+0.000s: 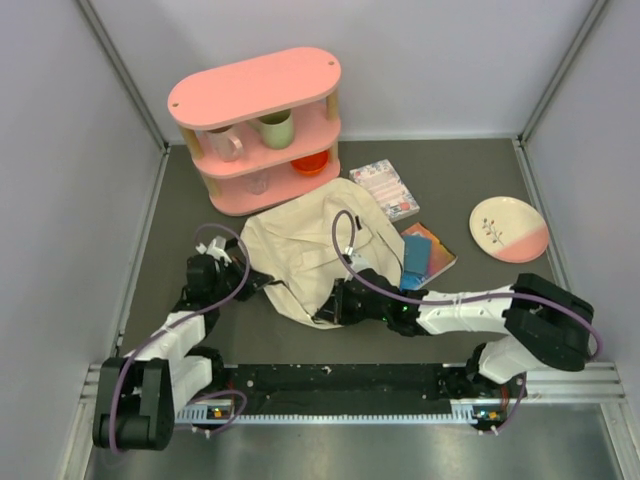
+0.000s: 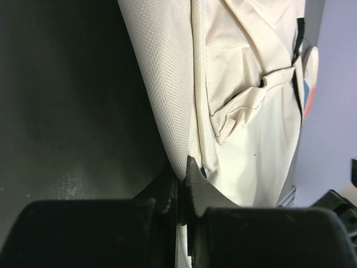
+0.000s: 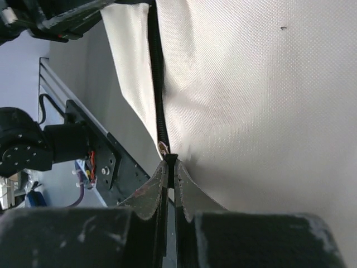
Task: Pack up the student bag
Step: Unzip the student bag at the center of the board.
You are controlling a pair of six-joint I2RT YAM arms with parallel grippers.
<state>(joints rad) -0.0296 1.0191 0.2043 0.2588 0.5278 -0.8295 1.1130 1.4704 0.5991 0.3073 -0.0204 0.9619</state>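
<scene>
The student bag (image 1: 300,245), cream fabric with dark zipper lines, lies flat in the middle of the table. My left gripper (image 1: 262,287) is at its near left edge, and in the left wrist view the jaws (image 2: 183,174) are shut on a fold of the bag's fabric (image 2: 251,128). My right gripper (image 1: 323,314) is at the bag's near edge. Seen from the right wrist, the gripper (image 3: 170,163) is shut on the small metal zipper pull (image 3: 170,158) at the end of the dark zipper (image 3: 158,84). The bag's inside is hidden.
A pink two-tier shelf (image 1: 258,125) with mugs stands behind the bag. A floral notebook (image 1: 385,188) and a colourful book (image 1: 428,255) with a blue item on it lie right of the bag. A pink-and-white plate (image 1: 509,229) sits far right.
</scene>
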